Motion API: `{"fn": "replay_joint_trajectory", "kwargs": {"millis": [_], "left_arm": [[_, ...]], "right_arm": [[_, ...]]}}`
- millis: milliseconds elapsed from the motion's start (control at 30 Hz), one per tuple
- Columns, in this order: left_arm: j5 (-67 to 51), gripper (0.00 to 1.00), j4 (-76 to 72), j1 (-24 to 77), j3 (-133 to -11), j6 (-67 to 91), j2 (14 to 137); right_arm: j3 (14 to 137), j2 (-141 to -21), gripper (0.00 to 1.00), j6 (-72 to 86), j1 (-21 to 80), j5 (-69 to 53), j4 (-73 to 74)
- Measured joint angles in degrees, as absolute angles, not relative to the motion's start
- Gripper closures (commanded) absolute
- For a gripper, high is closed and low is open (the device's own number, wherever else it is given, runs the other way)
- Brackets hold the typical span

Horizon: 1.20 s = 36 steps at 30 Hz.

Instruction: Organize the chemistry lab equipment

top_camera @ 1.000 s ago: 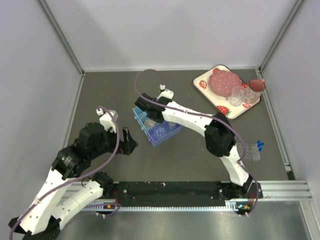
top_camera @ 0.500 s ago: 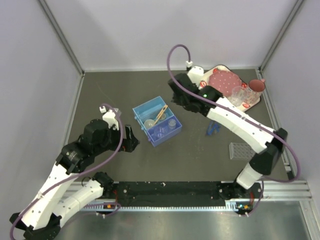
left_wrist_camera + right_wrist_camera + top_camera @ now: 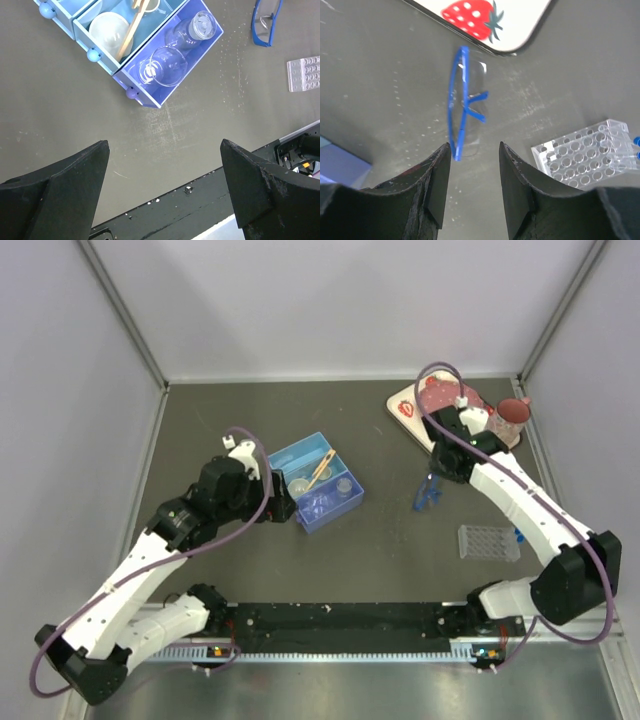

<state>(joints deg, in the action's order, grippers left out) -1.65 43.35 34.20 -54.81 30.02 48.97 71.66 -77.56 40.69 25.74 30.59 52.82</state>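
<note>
Right gripper (image 3: 474, 150) is hovering half-open and empty, just short of the blue-framed safety glasses (image 3: 456, 107) lying on the table beside the strawberry tray (image 3: 530, 20). Best play: centring over the frame, dropping straight, then closing gently. Left gripper (image 3: 164, 147) is hanging wide and empty over bare table just left of the blue organizer (image 3: 142, 92). Counting: one pair of glasses, one well rack (image 3: 582, 155), one tongs (image 3: 132, 27), perhaps two blue caps (image 3: 636, 142), though they're cut off at the edge.
</note>
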Motion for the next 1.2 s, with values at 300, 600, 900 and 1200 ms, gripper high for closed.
{"fn": "replay_joint_trajectory", "kwargs": {"millis": [300, 600, 900, 1200], "left_arm": [[-2.22, 0.02, 41.91, 34.20, -55.00, 29.98, 51.77], [-3.22, 0.02, 41.54, 34.20, -55.07, 29.76, 51.81], [-3.22, 0.02, 41.50, 34.20, -55.09, 28.36, 52.27], [-3.22, 0.02, 41.47, 34.20, -55.18, 27.83, 52.42]], "right_arm": [[63.42, -81.38, 0.60, 43.24, 20.91, 26.65, 50.04], [63.33, -89.34, 0.61, 43.57, 18.61, 25.65, 44.38], [65.14, -96.14, 0.62, 43.59, 18.24, 24.12, 41.34], [65.82, -97.06, 0.62, 43.66, 18.22, 22.81, 39.75]]}}
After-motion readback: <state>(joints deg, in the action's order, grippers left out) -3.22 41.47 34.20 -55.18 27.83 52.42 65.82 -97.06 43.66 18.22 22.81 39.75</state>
